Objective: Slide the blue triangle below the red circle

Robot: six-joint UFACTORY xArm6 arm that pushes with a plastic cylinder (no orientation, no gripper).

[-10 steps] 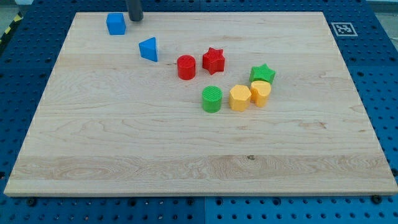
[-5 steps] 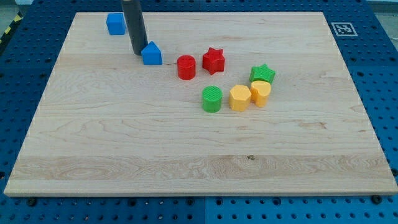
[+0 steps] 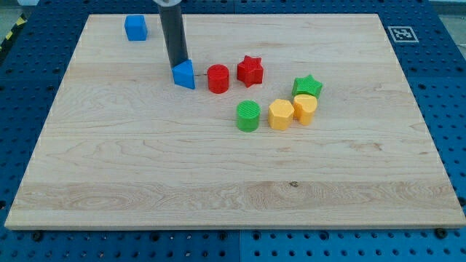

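The blue triangle [image 3: 185, 74] lies on the wooden board [image 3: 145, 167], just left of the red circle [image 3: 218, 78] with a small gap between them. My tip [image 3: 175, 67] comes down from the view's top and touches the triangle's upper left side. The triangle hides a little of the rod's tip.
A blue cube [image 3: 135, 28] sits near the board's top left corner. A red star [image 3: 250, 70] is right of the red circle. Below and right are a green cylinder [image 3: 248, 116], a yellow hexagon [image 3: 281, 114], a yellow block [image 3: 305, 108] and a green star [image 3: 307, 86].
My tip came down from the view's top to the blue triangle and pushed it down and slightly right, closer to the red circle. The triangle has also turned.
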